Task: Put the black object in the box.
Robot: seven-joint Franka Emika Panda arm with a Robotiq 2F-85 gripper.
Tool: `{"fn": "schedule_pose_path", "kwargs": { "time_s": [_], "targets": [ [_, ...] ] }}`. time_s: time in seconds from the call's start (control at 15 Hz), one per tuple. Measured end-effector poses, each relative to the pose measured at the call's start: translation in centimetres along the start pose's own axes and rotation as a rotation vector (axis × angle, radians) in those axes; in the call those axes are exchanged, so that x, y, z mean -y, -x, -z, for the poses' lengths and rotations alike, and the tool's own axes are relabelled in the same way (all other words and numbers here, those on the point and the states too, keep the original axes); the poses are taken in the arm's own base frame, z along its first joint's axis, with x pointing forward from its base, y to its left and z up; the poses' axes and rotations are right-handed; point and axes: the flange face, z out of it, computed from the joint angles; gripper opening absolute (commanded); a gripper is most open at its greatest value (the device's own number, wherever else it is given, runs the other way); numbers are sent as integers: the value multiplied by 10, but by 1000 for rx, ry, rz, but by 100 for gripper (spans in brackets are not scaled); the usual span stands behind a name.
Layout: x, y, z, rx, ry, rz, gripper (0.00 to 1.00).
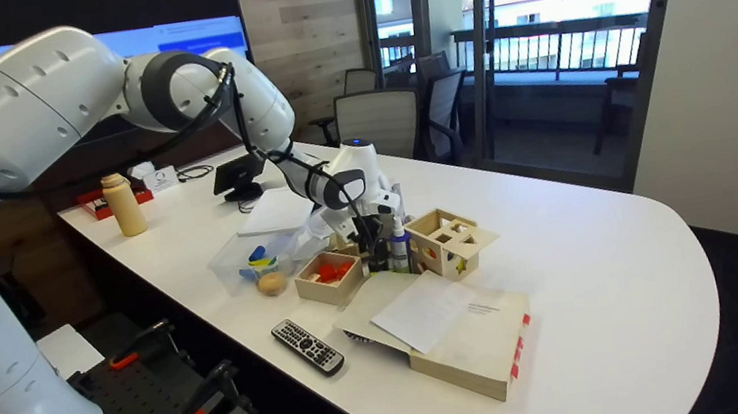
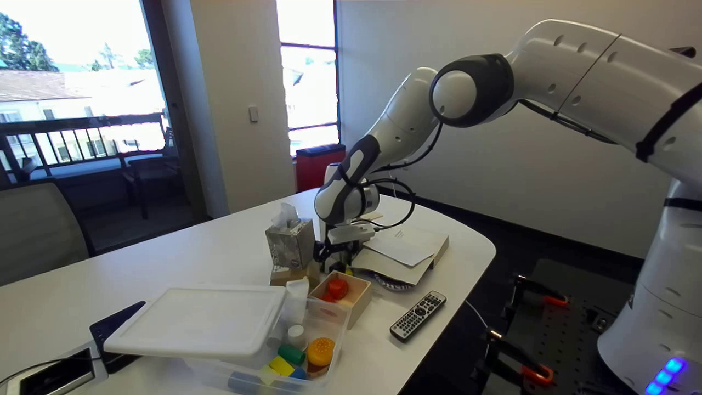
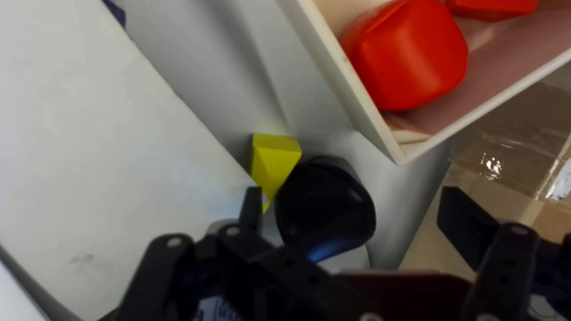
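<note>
Pale wooden open-top box [image 1: 318, 290]: on white tabletop [image 1: 618, 286], glossy red blocks [image 3: 410, 58] inside.
Smooth rounded black object [image 3: 324, 200]: outside the box, near its corner, just beside small yellow angular block [image 3: 273, 156].
Black two-finger gripper [image 3: 351, 196]: fingers spread apart, black object between them in wrist view; relative depth unclear.
Grey-and-black remote control [image 1: 308, 348]: on tabletop, apart from the box.
</note>
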Motion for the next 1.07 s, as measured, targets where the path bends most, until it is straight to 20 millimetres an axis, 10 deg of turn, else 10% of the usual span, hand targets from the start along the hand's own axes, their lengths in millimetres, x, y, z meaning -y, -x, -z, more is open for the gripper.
{"fn": "schedule_pose_path", "kwargs": {
  "time_s": [0.6, 1.07],
  "targets": [
    [1, -4, -7, 3, 3, -13, 14],
    [5, -6, -4, 16, 18, -2, 7]
  ]
}}
